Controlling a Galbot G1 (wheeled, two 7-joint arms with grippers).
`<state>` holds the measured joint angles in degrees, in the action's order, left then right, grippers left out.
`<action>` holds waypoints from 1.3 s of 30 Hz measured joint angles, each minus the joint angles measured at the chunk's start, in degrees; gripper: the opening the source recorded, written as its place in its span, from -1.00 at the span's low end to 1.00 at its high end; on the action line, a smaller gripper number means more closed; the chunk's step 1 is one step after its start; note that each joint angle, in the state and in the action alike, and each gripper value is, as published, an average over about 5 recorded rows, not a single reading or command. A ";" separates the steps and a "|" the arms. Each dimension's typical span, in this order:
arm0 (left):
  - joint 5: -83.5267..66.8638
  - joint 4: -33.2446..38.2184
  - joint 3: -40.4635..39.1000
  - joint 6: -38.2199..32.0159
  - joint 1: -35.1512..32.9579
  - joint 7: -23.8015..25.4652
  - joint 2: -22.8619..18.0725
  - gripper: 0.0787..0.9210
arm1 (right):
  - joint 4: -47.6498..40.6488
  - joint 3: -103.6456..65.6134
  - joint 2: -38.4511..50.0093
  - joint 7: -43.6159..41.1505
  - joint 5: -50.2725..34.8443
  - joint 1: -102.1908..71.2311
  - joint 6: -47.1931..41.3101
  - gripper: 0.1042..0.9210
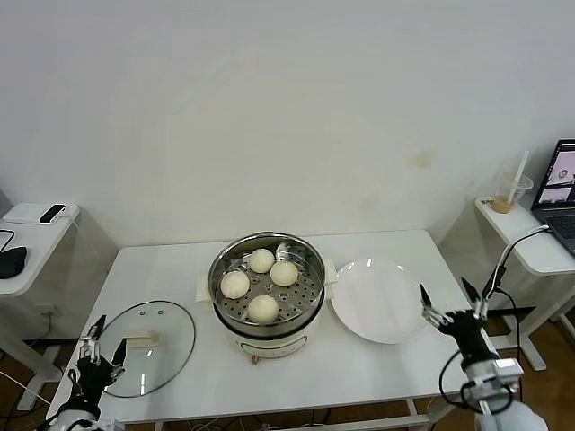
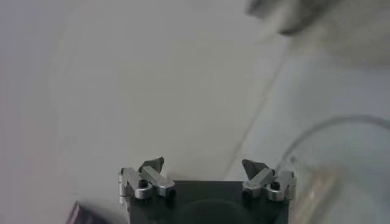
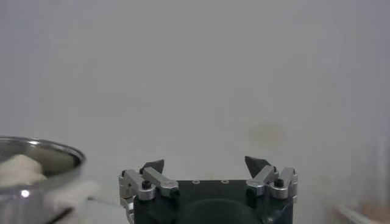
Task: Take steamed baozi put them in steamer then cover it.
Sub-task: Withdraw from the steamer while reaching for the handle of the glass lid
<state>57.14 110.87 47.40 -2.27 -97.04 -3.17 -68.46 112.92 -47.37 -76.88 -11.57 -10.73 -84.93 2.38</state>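
A: Where are the steamed baozi point(image 1: 261, 284) at this moment?

B: All four lie inside the steamer point(image 1: 267, 296), on its perforated tray. One is at the back, one toward the right side, one toward the left side, and one at the front. They sit near each other but I see small gaps between them.

A: And the steamer itself?

B: It stands in the middle of the white table point(image 1: 377, 370). Just beside it, on the robot's right, there is a white plate point(image 1: 377, 301) with nothing on it. The plate almost touches the handle of the steamer.

A: Is the cover point(image 1: 148, 347) on the pot?

B: No. The cover lies flat on the table at the robot's left, well apart from the steamer, with its cream handle up.

A: What do the arms do?

B: The left gripper point(image 1: 97, 349) is well above the front left corner of the table, just beside the edge of the cover. Its jaws stand apart and hold nothing. The right gripper point(image 1: 446, 301) is at the right edge of the table, near the rim of the plate. Its jaws are also wide apart and empty.

A: Anything else around?

B: A side table at the far right carries a laptop point(image 1: 559, 190) and a drink cup point(image 1: 510, 191) with a straw.
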 measured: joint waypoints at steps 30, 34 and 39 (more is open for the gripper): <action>13.42 -10.71 -6.38 0.74 8.85 4.51 4.87 0.77 | 2.87 -8.20 -6.99 0.38 1.35 -8.83 1.06 0.76; 13.14 -12.53 -6.90 0.74 10.45 4.74 5.16 0.77 | 3.20 -8.01 -7.61 0.38 1.83 -9.02 0.84 0.76; 13.01 -14.25 -7.53 0.74 12.07 4.86 5.04 0.77 | 3.41 -7.88 -7.97 0.37 2.23 -9.49 0.82 0.76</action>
<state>70.15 96.62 39.87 -1.53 -84.97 1.68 -63.42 116.33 -55.26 -84.85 -11.20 -8.50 -94.42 3.20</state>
